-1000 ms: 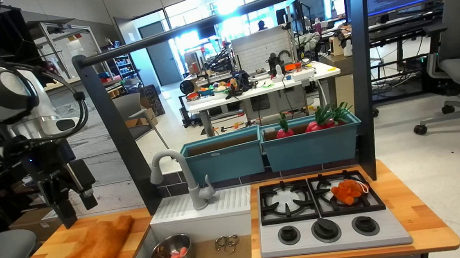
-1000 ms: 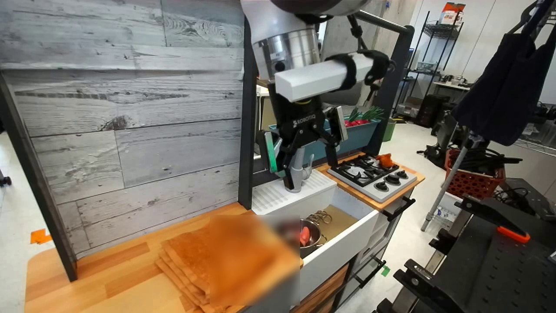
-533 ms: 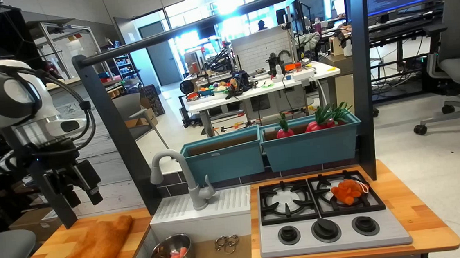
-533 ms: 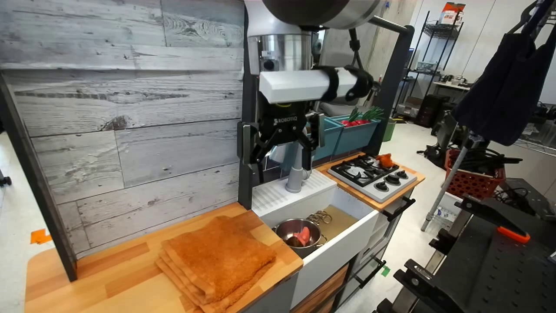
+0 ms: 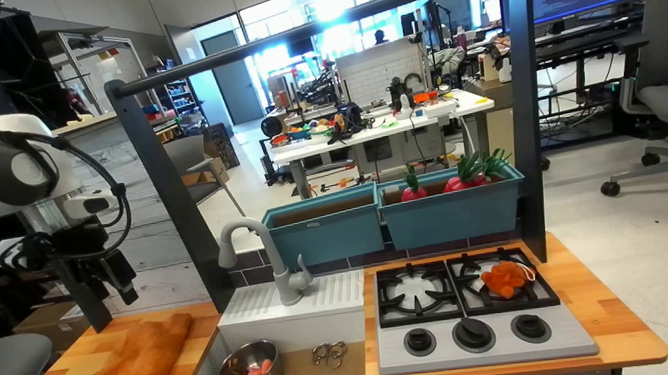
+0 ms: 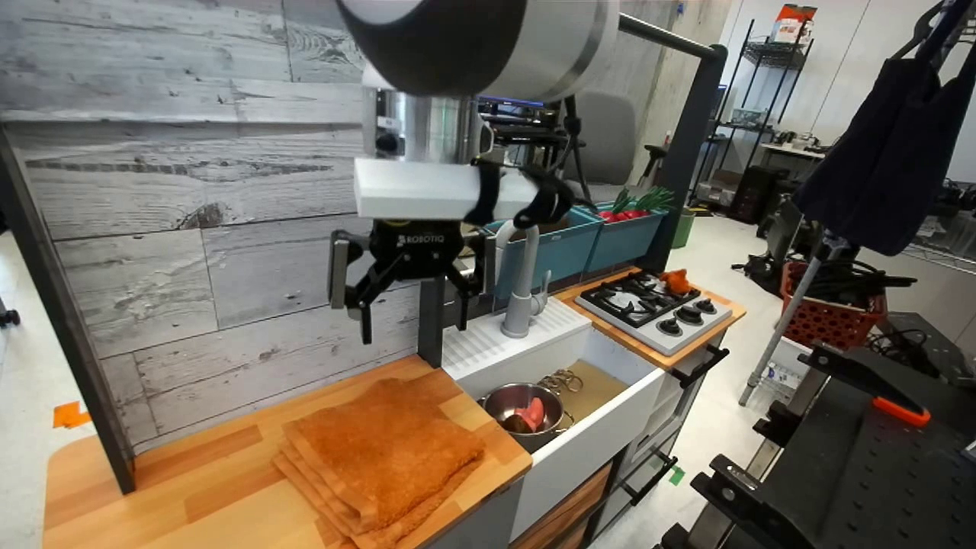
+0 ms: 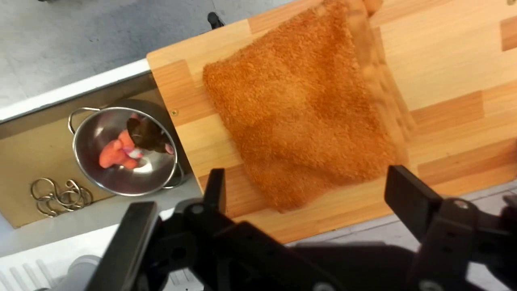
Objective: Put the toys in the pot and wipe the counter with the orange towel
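"Where are the toys (image 7: pixel 117 153)?"

"In the pot (image 7: pixel 125 178), as far as I can see: a few red-orange pieces lying at the bottom, along with a dark piece (image 7: pixel 145 134) I can't put a name to. The pot stands upright in the sink (image 7: pixel 30 153), near some metal rings (image 7: pixel 60 198)."

"So that part of the job is finished?"

"I'd judge so, with one doubt. In both exterior views an orange bunch (image 5: pixel 507 279) lies on a burner of the stove top (image 5: pixel 388 350), and radishes (image 5: pixel 458 183) with green leaves sit in a blue planter (image 5: pixel 453 220). I can't tell whether any of those are meant for the pot; they don't look like the pieces inside it."

"And the wiping?"

"Not begun, by the look of things. The orange towel (image 7: pixel 307 113) lies folded in layers on the wooden tabletop (image 7: pixel 448 72), just beside the sink."

"Does the hand (image 6: pixel 415 324) have hold of it?"

"No. It's released, spread wide with nothing in its grasp, hanging in the air above the towel without touching it."

"What's left, then?"

"Two things, I think: taking up the towel, then rubbing it across the tabletop. With the hand placed as it is, the grasp seems the likely next step, and all the wiping comes after that."
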Motion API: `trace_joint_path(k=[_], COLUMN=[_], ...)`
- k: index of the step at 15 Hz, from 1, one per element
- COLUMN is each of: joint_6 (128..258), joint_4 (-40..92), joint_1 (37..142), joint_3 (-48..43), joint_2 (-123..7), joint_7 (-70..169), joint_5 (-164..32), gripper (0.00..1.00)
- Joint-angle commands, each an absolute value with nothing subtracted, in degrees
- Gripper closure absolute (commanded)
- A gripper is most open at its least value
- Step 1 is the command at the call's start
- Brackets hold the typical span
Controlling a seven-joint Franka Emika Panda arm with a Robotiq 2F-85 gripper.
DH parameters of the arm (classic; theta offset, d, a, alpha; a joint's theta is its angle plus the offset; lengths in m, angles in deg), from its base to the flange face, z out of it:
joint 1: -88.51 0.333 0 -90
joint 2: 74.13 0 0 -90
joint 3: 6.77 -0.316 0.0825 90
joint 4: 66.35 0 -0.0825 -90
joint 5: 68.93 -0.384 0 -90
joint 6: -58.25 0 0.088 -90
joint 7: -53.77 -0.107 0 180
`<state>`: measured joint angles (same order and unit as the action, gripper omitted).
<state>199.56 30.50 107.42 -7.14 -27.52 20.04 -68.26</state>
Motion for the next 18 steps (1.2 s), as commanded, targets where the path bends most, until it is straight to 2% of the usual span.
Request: trace_joint_path(k=[1,6,12,18], joint_6=[198.3,206.0,203.5,201.3], joint_4=[28.6,25.9,23.3,22.6], joint_1=[108.9,110.2,110.0,109.9], joint_3=[-5.9,-4.9,-5.4,-4.8], joint_2=[-25.9,-20.0,-12.5,-11.2], joint_7=[19.4,17.8,18.0,17.8], joint_5=[-68.6,-68.7,-70.0,-70.0], gripper=[0.0,0.0,0.0,0.0])
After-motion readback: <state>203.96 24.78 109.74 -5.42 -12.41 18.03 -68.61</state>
